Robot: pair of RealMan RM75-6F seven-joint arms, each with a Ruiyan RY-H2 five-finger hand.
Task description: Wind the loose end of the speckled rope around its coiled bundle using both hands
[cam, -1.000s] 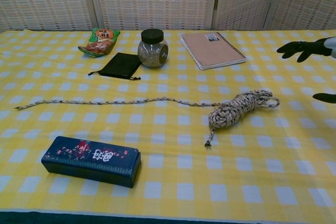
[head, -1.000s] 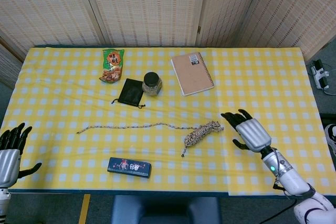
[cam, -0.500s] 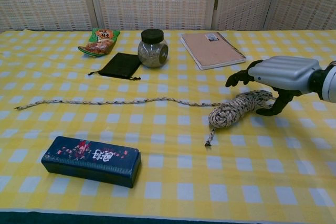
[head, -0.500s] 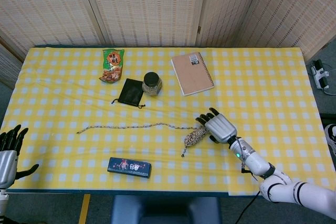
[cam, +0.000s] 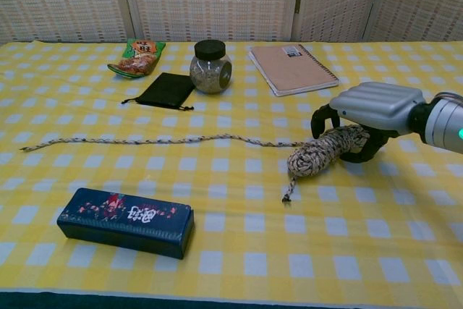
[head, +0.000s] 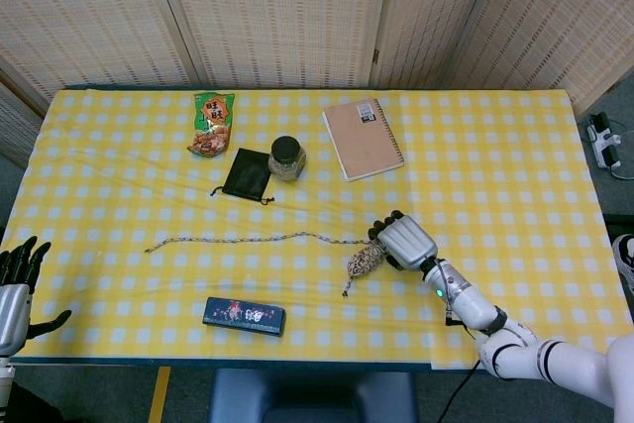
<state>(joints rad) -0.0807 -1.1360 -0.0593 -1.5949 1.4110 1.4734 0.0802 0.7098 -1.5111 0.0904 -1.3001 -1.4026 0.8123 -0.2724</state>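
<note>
The speckled rope's coiled bundle (head: 365, 261) (cam: 318, 150) lies right of the table's middle. Its long loose end (head: 248, 239) (cam: 145, 140) runs straight out to the left across the yellow checked cloth, and a short tail (cam: 288, 192) hangs toward the front. My right hand (head: 404, 242) (cam: 372, 110) covers the bundle's right end, fingers curled down behind it and thumb in front, gripping it on the table. Off the front left corner, well away from the rope, my left hand (head: 15, 289) hangs with its fingers spread, holding nothing; the chest view does not show it.
A dark blue case (head: 244, 315) (cam: 126, 221) lies near the front edge, below the loose end. Behind the rope are a black pouch (head: 247, 174), a lidded jar (head: 286, 158), a tan notebook (head: 363, 139) and a snack packet (head: 212, 124).
My right hand came in from the right, settled over the bundle's right end and curled its fingers around it. The rope and the left hand have barely shifted.
</note>
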